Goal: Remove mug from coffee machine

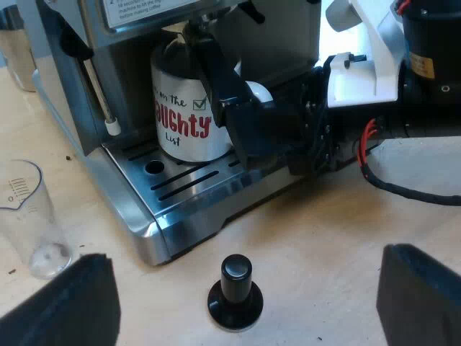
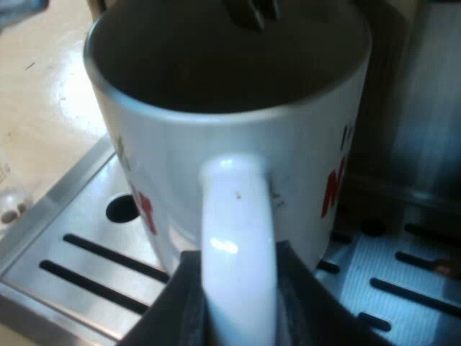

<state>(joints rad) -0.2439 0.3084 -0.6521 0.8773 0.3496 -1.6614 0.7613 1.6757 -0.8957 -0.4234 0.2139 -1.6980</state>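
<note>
One mug [image 1: 184, 108], white with red lettering, stands upright on the slotted drip tray [image 1: 180, 194] of the coffee machine [image 1: 281, 43], right under the spout. From the right wrist view the mug [image 2: 230, 130] is close up, and its handle [image 2: 238, 238] faces the camera.

The right gripper [image 2: 239, 306] has its two black fingers [image 2: 184, 310] one on each side of that handle. They are closed in until they press against it, so it grips the mug by the handle. Seen from the left wrist view, the right gripper [image 1: 230, 104] reaches in at the machine's front, against the side of the mug.

The left gripper [image 1: 243, 252] hangs over the table [image 1: 324, 238] near the machine's front. Its two fingers are spread wide apart and it has hold of nothing.

One tamper [image 1: 235, 292] with a black knob stands upright on the table, between those fingers and apart from the tray. One clear measuring glass [image 1: 29, 216] stands on the table near the tray's corner. One thin steam wand [image 1: 97, 86] with a white tip hangs beside the mug.
</note>
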